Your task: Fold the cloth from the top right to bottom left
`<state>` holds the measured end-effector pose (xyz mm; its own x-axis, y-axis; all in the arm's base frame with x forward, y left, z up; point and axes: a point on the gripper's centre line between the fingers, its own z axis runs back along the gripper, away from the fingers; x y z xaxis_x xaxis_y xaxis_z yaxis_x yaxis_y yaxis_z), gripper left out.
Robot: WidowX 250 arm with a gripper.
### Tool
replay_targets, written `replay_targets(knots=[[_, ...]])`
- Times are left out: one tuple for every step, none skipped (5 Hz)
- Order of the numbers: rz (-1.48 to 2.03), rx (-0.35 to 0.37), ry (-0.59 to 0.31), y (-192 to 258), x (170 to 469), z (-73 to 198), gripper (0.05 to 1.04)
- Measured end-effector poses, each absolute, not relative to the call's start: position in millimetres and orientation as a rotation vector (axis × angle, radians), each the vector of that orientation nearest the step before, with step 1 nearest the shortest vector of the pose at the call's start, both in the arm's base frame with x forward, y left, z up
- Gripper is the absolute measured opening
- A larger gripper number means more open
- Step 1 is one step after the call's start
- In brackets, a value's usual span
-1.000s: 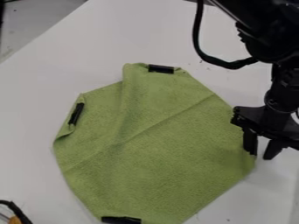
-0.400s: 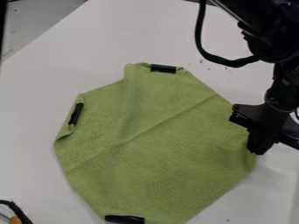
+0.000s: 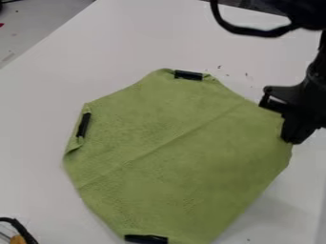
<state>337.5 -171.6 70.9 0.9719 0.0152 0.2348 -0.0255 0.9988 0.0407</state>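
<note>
My gripper is at the right side of the view, shut on the right corner of the green cloth. That corner is pulled up and to the right, and the cloth's right side looks raised off the table. Black clips hold folded edges at the cloth's top, left and bottom. A faint crease runs diagonally across the middle of the cloth.
The white table lies under the cloth. At the lower left corner is a black cable beside a small orange thing. A grey floor shows at the upper left.
The gripper closed on the cloth's right corner, then moved up and right. The cloth has stretched and shifted slightly right with it, and the wrinkle near its upper left has flattened.
</note>
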Motion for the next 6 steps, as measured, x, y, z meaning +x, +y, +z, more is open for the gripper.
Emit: replay_targets(knots=[[0.089, 0.043, -0.306, -139.0, 344.4, 92.1, 0.054], [0.204, 0.008, -0.309, -85.4, 349.8, 87.7, 0.054], [0.300, -0.021, -0.304, -39.0, 348.6, 81.0, 0.054], [0.390, -0.050, -0.309, 18.0, 349.7, 77.1, 0.054], [0.370, -0.095, -0.254, 47.4, 348.2, 58.5, 0.054], [0.310, -0.082, -0.200, 61.3, 348.0, 34.3, 0.073]])
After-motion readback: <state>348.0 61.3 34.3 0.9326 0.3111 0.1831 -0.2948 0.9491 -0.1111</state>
